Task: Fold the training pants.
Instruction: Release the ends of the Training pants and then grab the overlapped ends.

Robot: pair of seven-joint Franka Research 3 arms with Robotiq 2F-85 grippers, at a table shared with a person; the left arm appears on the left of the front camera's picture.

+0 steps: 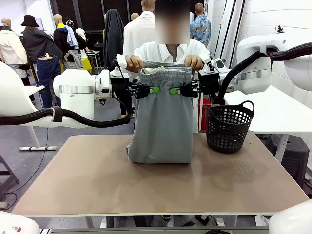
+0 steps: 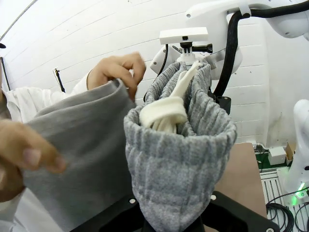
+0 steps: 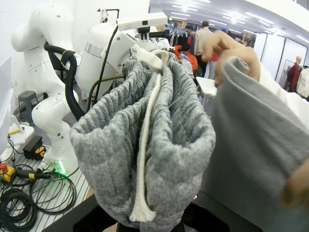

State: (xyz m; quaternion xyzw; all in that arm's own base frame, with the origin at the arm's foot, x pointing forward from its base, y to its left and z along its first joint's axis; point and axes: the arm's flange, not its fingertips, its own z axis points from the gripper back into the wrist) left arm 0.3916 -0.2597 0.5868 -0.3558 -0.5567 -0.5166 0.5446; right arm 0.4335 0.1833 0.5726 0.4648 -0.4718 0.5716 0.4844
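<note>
Training pants (image 1: 163, 126): your left gripper (image 1: 150, 90) and right gripper (image 1: 174, 90) are clenching the bunched waistband (image 2: 181, 145), folded middle of the legs resting on table (image 1: 87, 180), person's hands (image 1: 134, 62) holding the top

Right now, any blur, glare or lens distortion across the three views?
Front view: sharp, evenly lit, no glare on the table. Left wrist view: wall lines bow from the wide lens; the person's near hand is soft, the training pants crisp. Right wrist view: ceiling lights blown out, the hand at the right edge blurred.
</note>
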